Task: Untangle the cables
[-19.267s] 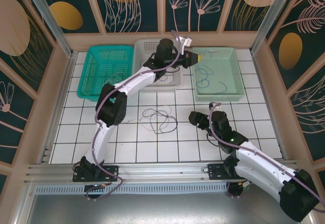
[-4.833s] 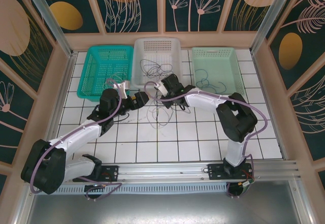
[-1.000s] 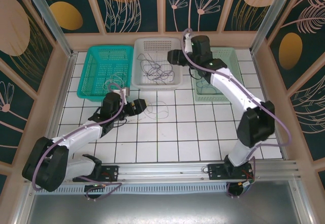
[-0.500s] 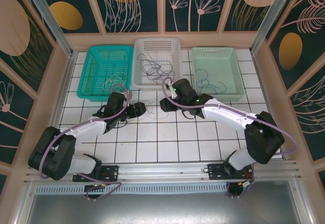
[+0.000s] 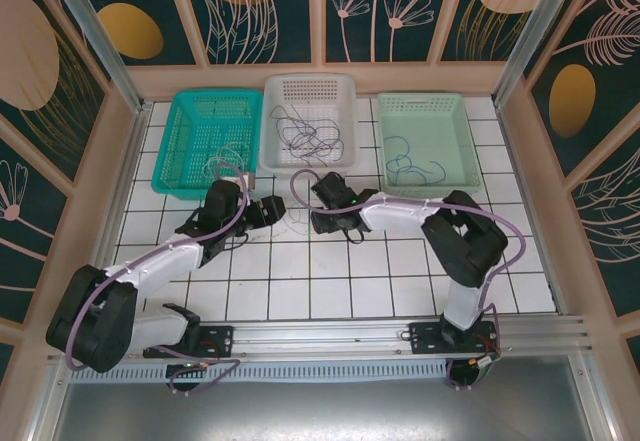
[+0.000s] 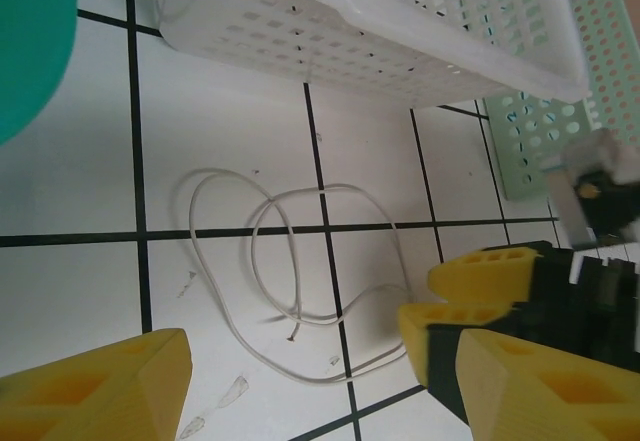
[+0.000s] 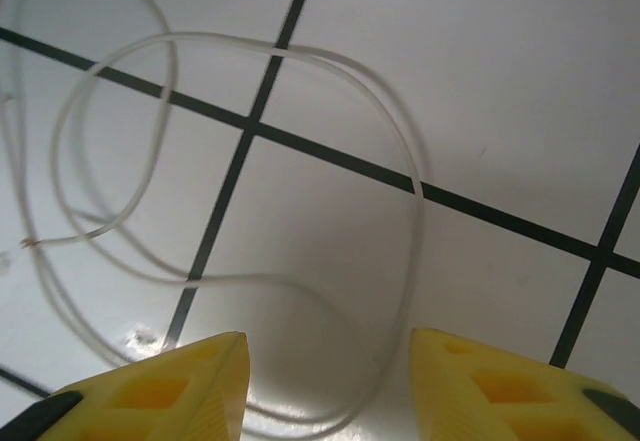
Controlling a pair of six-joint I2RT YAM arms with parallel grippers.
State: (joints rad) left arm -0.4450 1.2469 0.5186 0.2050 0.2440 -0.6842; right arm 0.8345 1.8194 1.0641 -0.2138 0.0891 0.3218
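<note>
One pale cable (image 5: pixel 296 213) lies in loose loops on the white tiles between my two grippers. My left gripper (image 5: pixel 272 208) hovers open just left of it, and in the left wrist view the loops (image 6: pixel 191 219) spread ahead of its jaws (image 6: pixel 325 361). My right gripper (image 5: pixel 318 218) is low over the cable's right side. In the right wrist view it is open (image 7: pixel 330 361) and straddles a strand of the cable (image 7: pixel 417 201). The right gripper's yellow fingers (image 6: pixel 480 273) also show in the left wrist view. Dark cables (image 5: pixel 310 139) lie in the white basket.
Three baskets stand along the back: teal (image 5: pixel 185 126) with a pale wire, white (image 5: pixel 310 89), light green (image 5: pixel 455 146) with a dark cable (image 5: pixel 415 166). The white basket's wall (image 6: pixel 400 41) is just beyond the loops. Wooden walls ring the tiled floor.
My right arm swung from over the white basket down to the tiles beside the pale cable, and its jaws narrowed. My left gripper stayed close to the cable.
</note>
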